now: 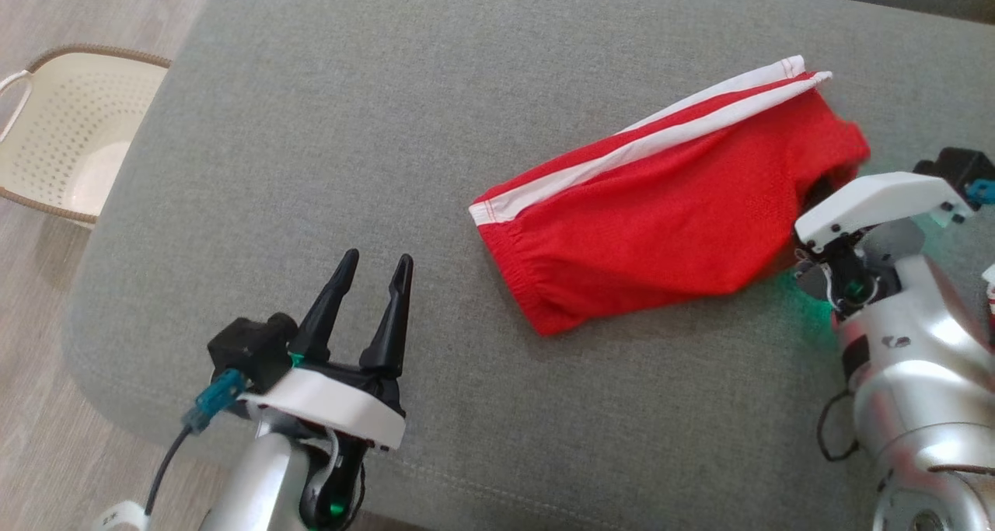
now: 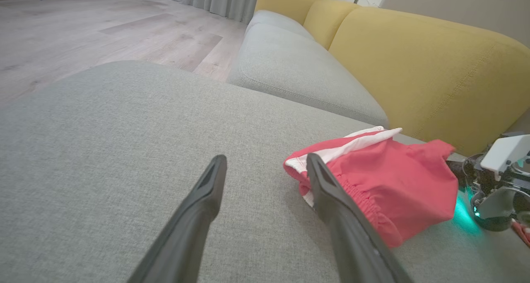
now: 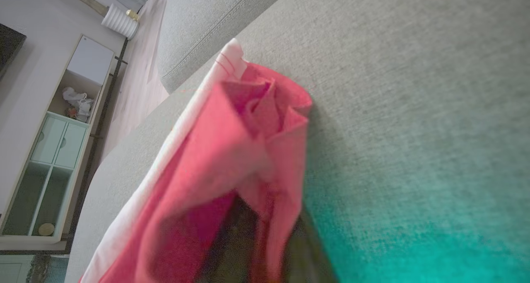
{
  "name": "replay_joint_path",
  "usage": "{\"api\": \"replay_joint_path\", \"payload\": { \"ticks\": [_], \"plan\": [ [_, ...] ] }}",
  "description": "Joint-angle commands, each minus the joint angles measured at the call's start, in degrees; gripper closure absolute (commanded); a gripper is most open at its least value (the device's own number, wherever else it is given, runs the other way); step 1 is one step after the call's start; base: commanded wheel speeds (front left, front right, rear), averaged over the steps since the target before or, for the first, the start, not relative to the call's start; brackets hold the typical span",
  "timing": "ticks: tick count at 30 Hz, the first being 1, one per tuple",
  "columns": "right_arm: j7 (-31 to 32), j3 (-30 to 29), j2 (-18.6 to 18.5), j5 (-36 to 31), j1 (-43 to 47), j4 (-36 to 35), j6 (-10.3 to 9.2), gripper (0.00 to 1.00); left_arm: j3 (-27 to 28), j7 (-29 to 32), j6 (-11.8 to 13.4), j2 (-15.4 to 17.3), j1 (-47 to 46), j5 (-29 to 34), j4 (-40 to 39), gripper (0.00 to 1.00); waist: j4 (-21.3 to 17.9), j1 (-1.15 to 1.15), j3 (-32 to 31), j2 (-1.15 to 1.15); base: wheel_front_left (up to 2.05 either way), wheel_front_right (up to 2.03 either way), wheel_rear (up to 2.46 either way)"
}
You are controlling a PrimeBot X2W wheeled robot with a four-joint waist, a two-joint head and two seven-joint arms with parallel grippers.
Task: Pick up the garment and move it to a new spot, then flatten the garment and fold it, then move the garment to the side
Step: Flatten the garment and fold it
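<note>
Because the red garment [image 1: 668, 212] lay bunched toward the right of the grey cushion [image 1: 389, 127], the right fingers [image 3: 232, 250] sat buried in its right-hand edge, apparently for the pick-up. Cloth hid them, so whether they gripped it could not be told. The left fingers [image 1: 330, 305] hovered wide, well apart from it, probably reserved for flattening.

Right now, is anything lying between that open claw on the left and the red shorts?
No. In the head view, only bare grey cushion lies between the left gripper and the red shorts; they are apart.
</note>
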Motion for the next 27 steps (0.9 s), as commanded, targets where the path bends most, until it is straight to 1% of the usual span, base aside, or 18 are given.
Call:
{"api": "replay_joint_path", "payload": {
  "ticks": [1,7,12,17,22,24,27],
  "plan": [
    [-0.38,1.28,1.94,-0.29,0.19,0.69,-0.05,1.0,2.02,-0.5,-0.32,0.19,-2.04,-0.11,-1.55,0.0,-0.19,0.0,-0.1,0.0,0.0,0.0,0.0],
    [-3.76,0.8,1.85,-0.91,0.5,1.33,-0.05,1.0,2.76,-0.5,-0.33,0.19,-1.99,0.22,-1.57,0.0,-1.55,0.0,-0.37,0.0,0.0,0.0,0.0],
    [-5.73,-0.35,1.85,0.3,1.43,0.79,-0.05,1.0,3.14,-0.5,-0.33,0.19,-1.87,0.38,-1.54,0.0,-3.05,0.0,-0.75,0.0,0.0,0.0,0.0],
    [-7.03,-0.87,1.88,2.22,3.48,-1.18,-0.05,1.0,3.42,-0.5,-0.33,0.19,-1.63,0.54,-1.57,0.0,-4.78,0.0,-1.62,0.0,0.0,0.0,0.0],
    [-7.44,0.48,1.92,6.38,7.05,-4.18,-0.05,1.0,3.93,-0.5,-0.33,0.19,-1.06,0.77,-1.57,0.0,-6.81,0.0,-3.16,0.0,0.0,0.0,0.0],
    [-7.84,2.11,1.92,10.55,9.91,-5.84,-0.05,1.0,4.25,-0.5,-0.29,0.19,-0.58,0.92,-1.59,0.0,-8.06,0.0,-4.31,0.0,0.0,0.0,0.0],
    [-8.25,5.01,1.93,14.89,13.1,-7.46,-0.05,1.0,4.64,-0.5,-0.23,0.19,0.03,1.13,-1.58,0.0,-9.25,0.0,-5.56,0.0,0.0,0.0,0.0]
  ]
}}
